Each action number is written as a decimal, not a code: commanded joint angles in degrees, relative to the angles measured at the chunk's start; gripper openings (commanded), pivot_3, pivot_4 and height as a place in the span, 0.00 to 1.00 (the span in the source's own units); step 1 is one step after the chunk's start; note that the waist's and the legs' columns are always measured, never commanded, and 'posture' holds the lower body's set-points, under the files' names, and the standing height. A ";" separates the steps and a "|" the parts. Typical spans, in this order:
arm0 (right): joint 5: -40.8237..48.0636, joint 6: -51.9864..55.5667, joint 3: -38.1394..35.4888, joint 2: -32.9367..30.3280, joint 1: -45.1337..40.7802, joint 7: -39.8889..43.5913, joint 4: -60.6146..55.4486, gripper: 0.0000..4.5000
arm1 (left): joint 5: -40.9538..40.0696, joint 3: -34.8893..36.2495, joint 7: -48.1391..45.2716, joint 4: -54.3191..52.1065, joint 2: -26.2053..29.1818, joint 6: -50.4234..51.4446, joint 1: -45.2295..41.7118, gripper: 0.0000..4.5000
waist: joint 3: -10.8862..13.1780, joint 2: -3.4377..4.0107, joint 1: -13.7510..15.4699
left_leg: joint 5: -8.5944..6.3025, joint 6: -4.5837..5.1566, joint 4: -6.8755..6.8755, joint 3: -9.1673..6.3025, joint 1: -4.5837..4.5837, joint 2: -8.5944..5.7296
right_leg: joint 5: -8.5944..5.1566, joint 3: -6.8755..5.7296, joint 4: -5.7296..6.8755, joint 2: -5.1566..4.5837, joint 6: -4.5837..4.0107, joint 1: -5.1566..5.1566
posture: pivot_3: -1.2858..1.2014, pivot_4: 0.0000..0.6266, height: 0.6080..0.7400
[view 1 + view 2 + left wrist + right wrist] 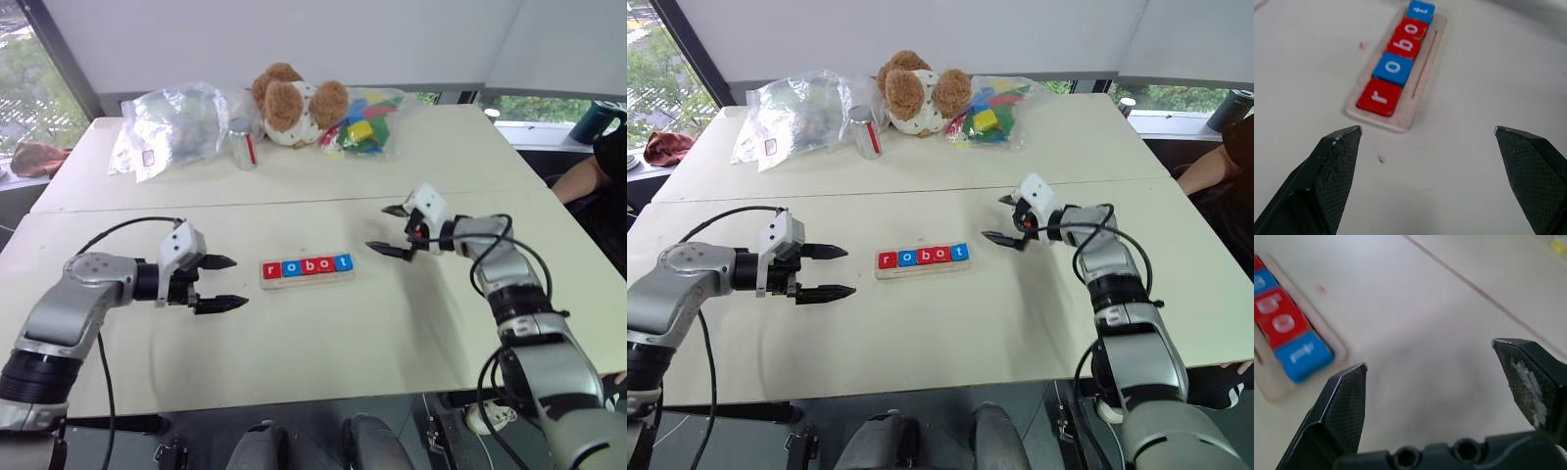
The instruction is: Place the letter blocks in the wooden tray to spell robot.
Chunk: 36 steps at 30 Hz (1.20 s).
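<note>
The left gripper (pixel 217 282) hovers just left of the tray (pixel 307 277), jaws wide apart and empty. The tray lies mid-table (pixel 323 343) with all five blocks (pixel 307 266) in a row, reading r, o, b, o, t. The right gripper (pixel 394 231), also spread and empty, hangs near the tray's right end. The spelling looks done; what's left, I'd judge, is pulling both arms clear without nudging the tray.

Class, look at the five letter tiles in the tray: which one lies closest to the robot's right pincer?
The blue t tile, at the end of the wooden tray facing the right pincer; the r, o, b and o sit farther along.
</note>
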 commanded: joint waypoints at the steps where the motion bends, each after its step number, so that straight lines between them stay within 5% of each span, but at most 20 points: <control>1: 1.05 1.81 0.02 0.22 1.25 -1.82 -6.03 0.99 | -0.66 0.39 -1.48 -0.15 0.43 -0.19 -1.55 1.00 | 0.00 0.00 -0.32 | 0.00 0.00 0.00 0.00 0.00 0.00 | 0.00 0.00 0.01 0.01 0.00 0.00 | 0.52 0.24 1.00; 36: 2.28 4.48 3.16 2.47 2.97 -4.04 -9.20 0.99 | -0.72 1.68 -0.60 -0.38 0.58 0.03 -0.21 1.00 | 0.00 0.00 -0.01 | 0.00 0.02 0.03 0.00 0.02 0.01 | 0.00 0.01 0.11 0.06 0.00 -0.02 | 0.52 0.24 1.00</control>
